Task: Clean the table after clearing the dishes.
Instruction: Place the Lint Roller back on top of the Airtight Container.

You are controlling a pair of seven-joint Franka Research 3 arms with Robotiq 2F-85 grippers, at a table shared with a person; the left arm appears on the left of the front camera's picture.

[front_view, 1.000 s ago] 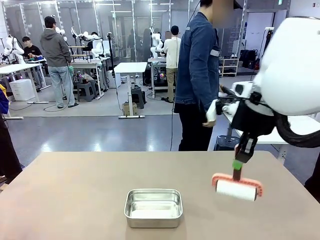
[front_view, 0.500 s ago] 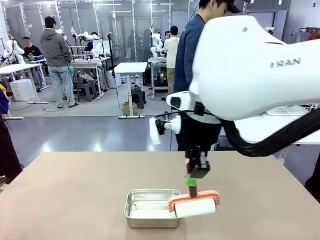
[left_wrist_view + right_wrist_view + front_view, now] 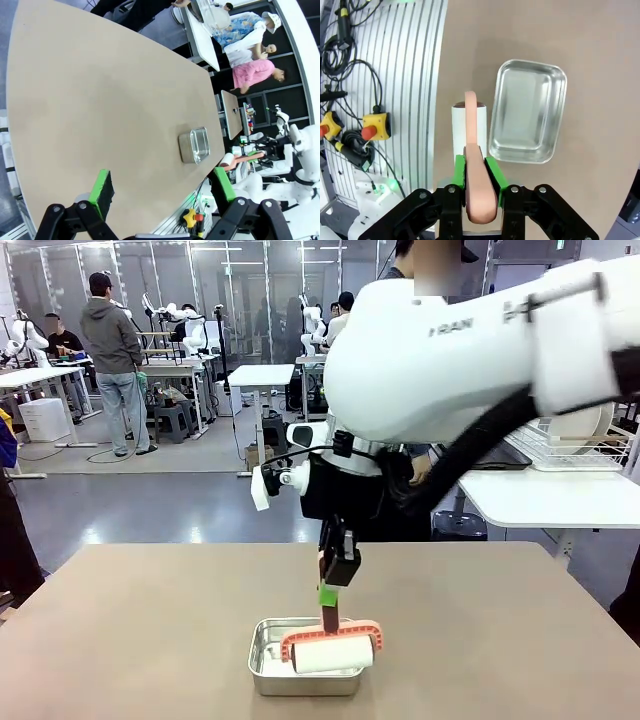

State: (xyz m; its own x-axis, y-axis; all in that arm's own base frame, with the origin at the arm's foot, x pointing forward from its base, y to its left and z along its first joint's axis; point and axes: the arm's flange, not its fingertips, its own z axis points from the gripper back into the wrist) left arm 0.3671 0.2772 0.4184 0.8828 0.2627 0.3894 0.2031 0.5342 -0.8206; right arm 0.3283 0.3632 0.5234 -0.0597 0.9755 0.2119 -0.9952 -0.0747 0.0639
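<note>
A: Where does the cleaning stand?

B: The dishes look cleared already; on the taupe surface I see just a steel pan, near the edge on the robot's side, about midway along it. The right end effector is clenched on the pink handle of a lint roller, which hangs head-down at the pan.

A: Is the roller on the surface?

B: I can't tell. From the right wrist the white roll sits beside the pan's rim, on the robot's side.

A: And the other arm?

B: The left end effector is released, jaws wide, well above the surface.

A: Next move?

B: I'd judge it's the placing step: lower the roller into the pan, then let go of it.
</note>
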